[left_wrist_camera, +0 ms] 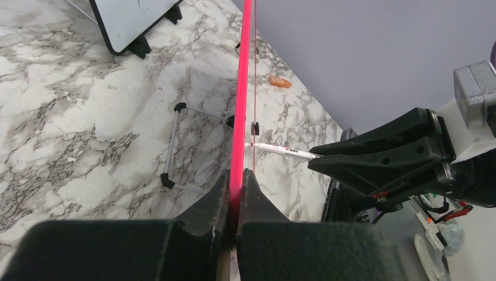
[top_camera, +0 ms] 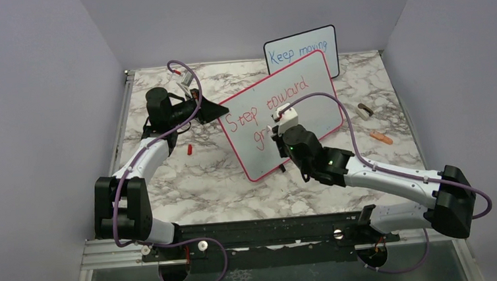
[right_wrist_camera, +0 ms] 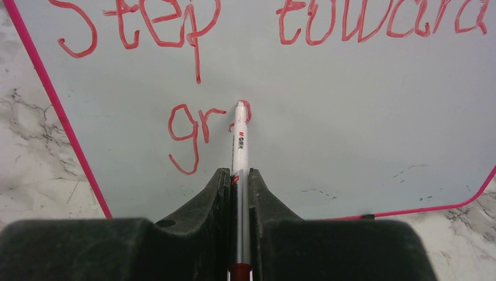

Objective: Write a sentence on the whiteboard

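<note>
- The whiteboard stood tilted near the middle of the marbled desk, its red-pink frame slanting up from lower left to upper right, just in front of a smaller black-framed board with blue writing.
- The left jaws were clamped narrowly on the whiteboard's left edge; in the left wrist view the pink frame ran straight up from between the two fingers.
- The sentence was only partly written in red: "Step toward" filled the upper line, and below it stood "gr" with the first curve of a further letter.
- The right jaws were closed tight on a white marker, gripping its barrel, with the red end at the bottom of the right wrist view.
- The marker tip touched the board's surface at that unfinished letter, right of the "r".
- From the left wrist camera the marker met the board nearly square-on.
- A small red piece lay on the desk left of the whiteboard, possibly a cap, though too small to tell.
- Right of the whiteboard, well apart from it, lay a brown item and an orange item.
</note>
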Motion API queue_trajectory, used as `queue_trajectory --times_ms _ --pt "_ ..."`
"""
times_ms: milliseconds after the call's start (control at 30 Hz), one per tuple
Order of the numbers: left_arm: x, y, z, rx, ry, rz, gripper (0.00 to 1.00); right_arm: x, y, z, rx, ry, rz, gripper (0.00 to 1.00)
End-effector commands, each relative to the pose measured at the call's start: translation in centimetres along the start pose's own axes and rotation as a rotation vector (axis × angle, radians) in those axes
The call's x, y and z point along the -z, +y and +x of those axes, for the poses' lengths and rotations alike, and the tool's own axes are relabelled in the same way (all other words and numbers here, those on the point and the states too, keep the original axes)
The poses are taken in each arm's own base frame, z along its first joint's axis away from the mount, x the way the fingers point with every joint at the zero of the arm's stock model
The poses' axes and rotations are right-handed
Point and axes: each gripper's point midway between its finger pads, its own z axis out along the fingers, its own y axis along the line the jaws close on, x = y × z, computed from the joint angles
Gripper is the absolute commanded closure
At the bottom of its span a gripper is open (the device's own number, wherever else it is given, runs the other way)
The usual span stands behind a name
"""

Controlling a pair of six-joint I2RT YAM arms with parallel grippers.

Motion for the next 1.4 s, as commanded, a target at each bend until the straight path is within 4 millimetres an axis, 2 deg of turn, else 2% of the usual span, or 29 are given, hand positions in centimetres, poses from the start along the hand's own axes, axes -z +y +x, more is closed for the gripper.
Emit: queue_trajectory --times_ms 0,700,1367 --pt "0.1 0.5 0.9 0.029 0.036 -0.003 1.00 -0.1 1.2 -0.6 -0.008 0.003 -0.067 1.00" --pt "0.1 0.5 1.0 0.029 0.036 -0.003 1.00 0.9 0.4 3.2 0.007 0.106 -0.055 1.00" --pt "0.1 0.5 1.0 0.032 0.039 -0.002 1.00 1.0 -0.8 3.9 0.040 0.120 -0.002 1.00"
